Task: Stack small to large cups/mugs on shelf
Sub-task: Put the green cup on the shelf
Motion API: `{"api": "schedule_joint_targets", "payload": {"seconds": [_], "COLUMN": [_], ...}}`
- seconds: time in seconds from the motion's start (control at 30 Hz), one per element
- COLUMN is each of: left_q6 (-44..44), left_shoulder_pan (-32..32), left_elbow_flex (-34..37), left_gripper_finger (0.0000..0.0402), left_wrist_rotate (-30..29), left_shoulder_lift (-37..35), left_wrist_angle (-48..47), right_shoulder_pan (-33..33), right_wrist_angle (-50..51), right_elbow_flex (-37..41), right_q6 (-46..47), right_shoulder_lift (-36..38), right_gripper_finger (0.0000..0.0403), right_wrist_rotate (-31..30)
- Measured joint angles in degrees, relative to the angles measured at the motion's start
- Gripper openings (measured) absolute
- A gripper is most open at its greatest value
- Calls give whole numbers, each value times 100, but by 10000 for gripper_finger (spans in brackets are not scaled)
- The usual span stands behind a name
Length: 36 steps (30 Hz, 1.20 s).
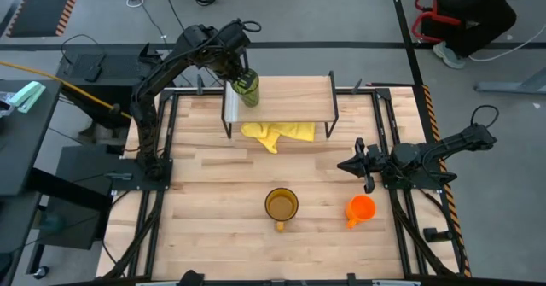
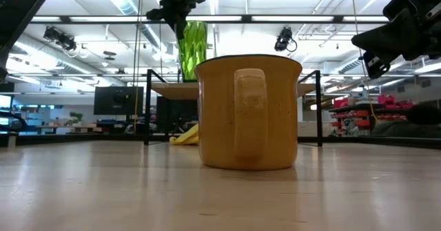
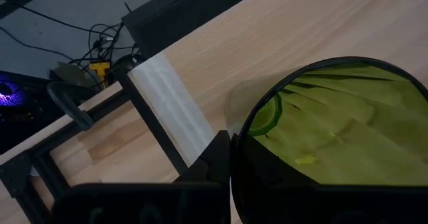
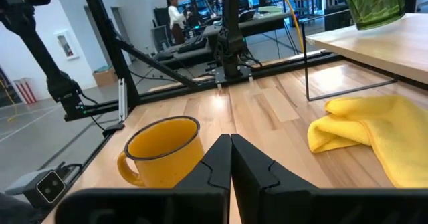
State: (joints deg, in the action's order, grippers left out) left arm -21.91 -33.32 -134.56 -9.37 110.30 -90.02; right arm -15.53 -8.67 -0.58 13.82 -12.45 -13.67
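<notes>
The olive-green tumbler [image 1: 247,89] stands upright at the left end of the shelf [image 1: 290,98], whose light board sits on black wire legs. My left gripper [image 1: 240,74] reaches down onto the tumbler's rim and is shut on it. The amber mug [image 1: 281,205] stands on the table's near middle, its handle toward the near edge. To its right the small orange mug [image 1: 362,209] rests on the table. My right gripper [image 1: 343,165] hovers shut over the table's right side, above and beyond the orange mug, touching nothing. My left gripper [image 3: 231,144] holds the tumbler by its rim [image 3: 235,134] on the side toward the shelf's left end. One finger [image 3: 217,160] is outside the wall and a dark shape inside the rim looks like the other. It comes from above, pointing down. The tumbler [image 2: 193,48] is upright; whether its base rests on the board [image 2: 172,88] I cannot tell.
A crumpled yellow cloth [image 1: 277,134] lies on the table under the shelf's front edge and spills toward the near side. The rest of the shelf board [image 1: 299,94] to the tumbler's right is bare. Black frame rails run along the table's left and right edges.
</notes>
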Motion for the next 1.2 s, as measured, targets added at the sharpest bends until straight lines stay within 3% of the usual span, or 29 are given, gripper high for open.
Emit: {"api": "schedule_joint_targets", "payload": {"seconds": [1.2], "left_q6": [77], "left_shoulder_pan": [-5], "left_elbow_flex": [533], "left_gripper_finger": [13], "left_wrist_rotate": [-112], "left_shoulder_lift": [-372], "left_wrist_angle": [-37], "right_shoulder_pan": [0], "right_wrist_angle": [26], "right_elbow_flex": [0], "right_q6": [-199], "right_shoulder_lift": [0], "right_gripper_finger": [14], "right_wrist_rotate": [0]}}
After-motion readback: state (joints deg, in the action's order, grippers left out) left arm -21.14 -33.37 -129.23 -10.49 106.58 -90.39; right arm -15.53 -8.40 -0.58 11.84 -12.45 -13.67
